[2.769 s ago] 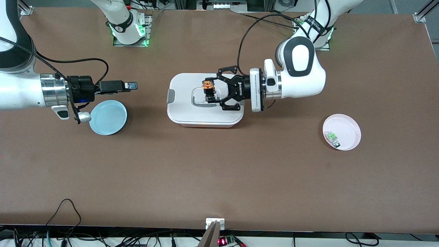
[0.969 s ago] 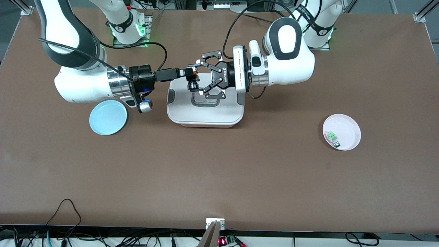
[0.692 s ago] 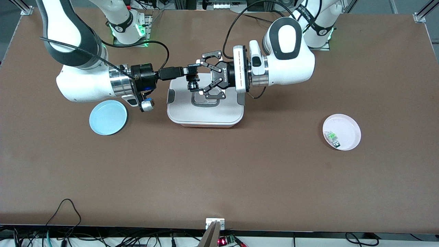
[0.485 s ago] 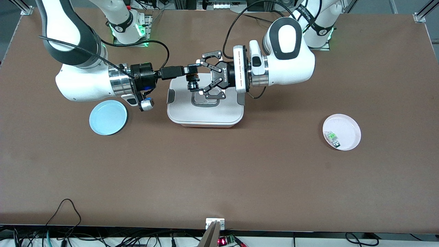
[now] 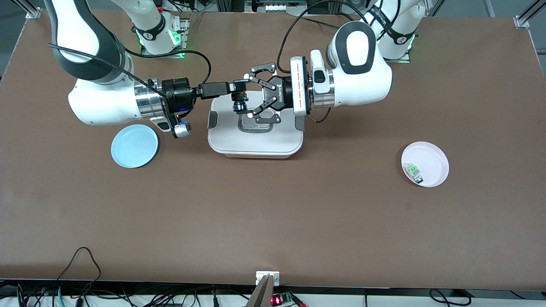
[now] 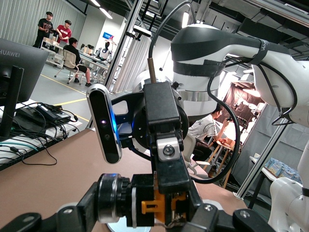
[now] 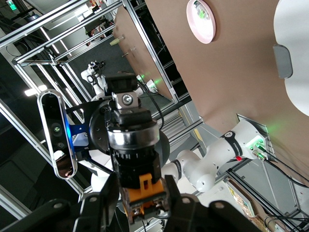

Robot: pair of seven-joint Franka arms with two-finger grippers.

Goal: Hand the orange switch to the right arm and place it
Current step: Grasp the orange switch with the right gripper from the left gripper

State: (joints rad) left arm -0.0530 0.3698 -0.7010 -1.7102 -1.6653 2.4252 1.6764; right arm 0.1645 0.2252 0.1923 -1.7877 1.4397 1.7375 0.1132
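The orange switch, black with orange parts and a silver knob, hangs in the air over the white lidded box. My left gripper, the wide claw, is shut on the switch's two ends; its wrist view shows the switch between its fingers. My right gripper, slim and black, reaches in from the right arm's end of the table. Its fingers are closing on both sides of the switch. One right finger is close to the switch's black body.
A blue plate lies toward the right arm's end of the table, under the right wrist. A pink plate with a small green-and-clear component lies toward the left arm's end.
Since 2.8 s ago the right arm swung in from over the blue plate to the switch, and the left gripper carried the switch toward it. Over the last second both grippers barely move.
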